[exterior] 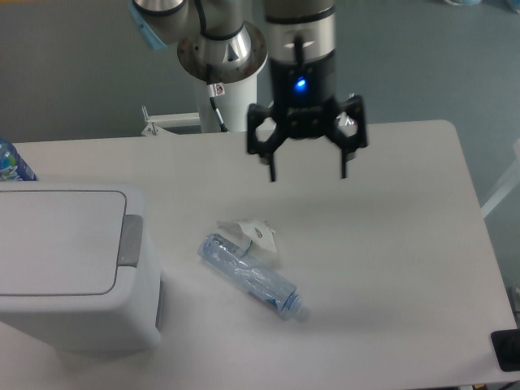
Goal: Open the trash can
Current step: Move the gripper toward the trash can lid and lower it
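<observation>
at the far left edge, glimpsed part of a blue bottle [10, 161] behind the trash can [69, 268]. found the trash can on the left part of the bench [390, 244], lid shut flat, grey push tab [130, 240] on its right rim. just right of it, saw a crushed clear bottle [253, 279] lying on its side, cap end toward the lower right, touching a crumpled white wrapper [252, 234] at its upper end. farther right and above, spotted the gripper [307, 172] hanging over the bench middle, well apart from the trash can, fingers [271, 166] spread wide and gripping nothing, blue light lit on its body. behind, noted the arm's base [223, 57].
</observation>
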